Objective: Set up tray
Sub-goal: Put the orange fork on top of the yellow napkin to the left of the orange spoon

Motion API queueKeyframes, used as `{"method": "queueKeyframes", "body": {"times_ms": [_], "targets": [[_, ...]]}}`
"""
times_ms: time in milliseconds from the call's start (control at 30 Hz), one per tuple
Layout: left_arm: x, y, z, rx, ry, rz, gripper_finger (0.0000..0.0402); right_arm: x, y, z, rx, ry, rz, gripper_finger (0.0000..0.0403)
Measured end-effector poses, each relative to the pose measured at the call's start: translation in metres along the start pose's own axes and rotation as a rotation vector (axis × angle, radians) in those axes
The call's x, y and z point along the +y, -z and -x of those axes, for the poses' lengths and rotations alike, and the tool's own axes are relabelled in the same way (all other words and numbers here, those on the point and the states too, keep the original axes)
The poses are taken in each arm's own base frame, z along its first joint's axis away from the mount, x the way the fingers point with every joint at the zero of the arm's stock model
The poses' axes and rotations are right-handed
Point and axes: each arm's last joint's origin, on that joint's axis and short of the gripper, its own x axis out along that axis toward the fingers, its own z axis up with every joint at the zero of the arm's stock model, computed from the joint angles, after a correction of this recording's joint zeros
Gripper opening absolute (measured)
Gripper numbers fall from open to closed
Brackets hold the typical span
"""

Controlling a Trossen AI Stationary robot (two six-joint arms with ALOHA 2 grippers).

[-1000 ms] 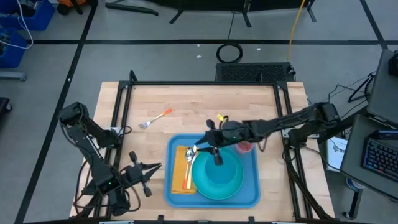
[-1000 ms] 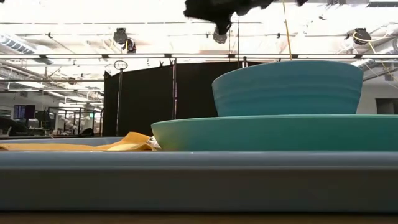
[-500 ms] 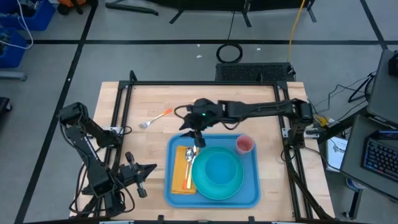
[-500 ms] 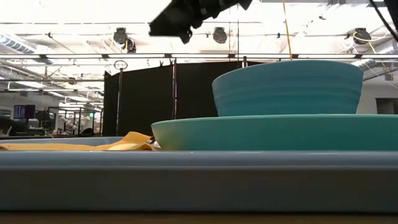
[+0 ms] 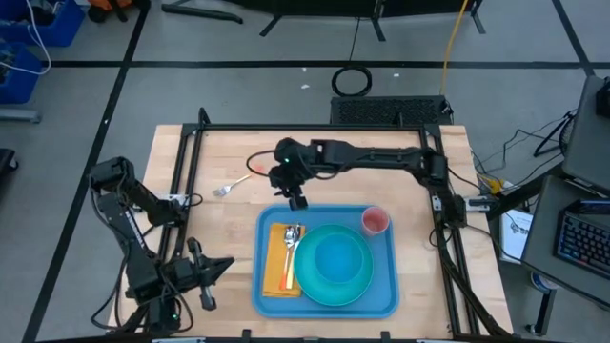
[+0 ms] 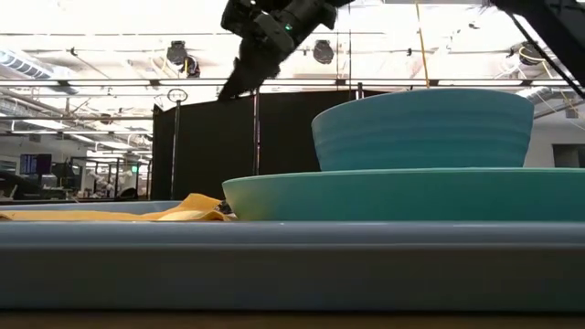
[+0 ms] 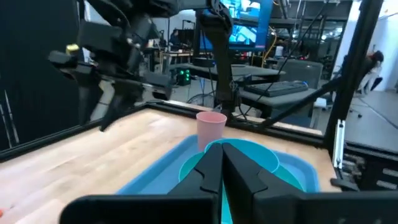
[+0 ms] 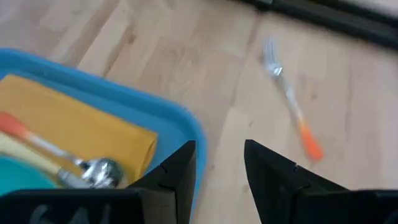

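Note:
The blue tray (image 5: 388, 286) lies at the table's near middle. It carries a teal plate (image 5: 307, 284) with a teal bowl (image 5: 335, 259) on it, a yellow-orange napkin (image 5: 274, 259), a spoon with an orange handle (image 5: 292, 250) on the napkin, and a pink cup (image 5: 375, 221) in its far right corner. A fork with an orange handle (image 5: 239, 181) lies on the wood beyond the tray's far left corner. My right gripper (image 5: 294, 198) hovers open and empty above the tray's far left edge; the right wrist view shows the fork (image 8: 288, 98) ahead. My left gripper (image 5: 218, 268) waits shut over the table's near left.
Bare wood (image 5: 381, 167) stretches along the far half of the table. A black frame (image 5: 191, 162) runs along the table's left, far and right edges. In the low view the tray's rim (image 6: 274, 265), plate (image 6: 402, 194) and bowl (image 6: 422, 128) fill the foreground.
My right gripper has come down a little from over the plate and bowl and swung toward the table's far left, past the tray's far left corner toward the fork, staying open and empty. My left arm has drawn slightly back toward the near left. The things on the tray have not moved.

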Motion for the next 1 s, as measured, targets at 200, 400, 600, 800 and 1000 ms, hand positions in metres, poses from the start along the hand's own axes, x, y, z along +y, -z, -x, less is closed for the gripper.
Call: {"method": "queueKeyframes", "body": {"times_ms": [200, 400, 600, 800, 1000], "targets": [[0.000, -0.001, 0.004, -0.001, 0.015, -0.001, 0.0027, -0.021, 0.000, -0.014, 0.055, 0.000, 0.031, 0.0125], [0.000, 0.000, 0.005, -0.004, 0.016, -0.024, 0.0013, -0.034, -0.005, -0.024, 0.037, 0.016, 0.046, 0.0125], [0.000, 0.000, 0.001, 0.000, 0.005, -0.014, 0.0008, -0.043, -0.002, -0.027, 0.040, 0.083, 0.046, 0.0125], [0.004, 0.000, -0.026, 0.124, -0.057, 0.030, 0.0029, -0.025, -0.010, -0.003, 0.036, -0.026, -0.034, 0.0125], [0.037, -0.024, -0.079, 0.375, -0.174, 0.090, 0.0031, 0.005, -0.009, 0.001, 0.046, -0.110, -0.064, 0.0125]]}}
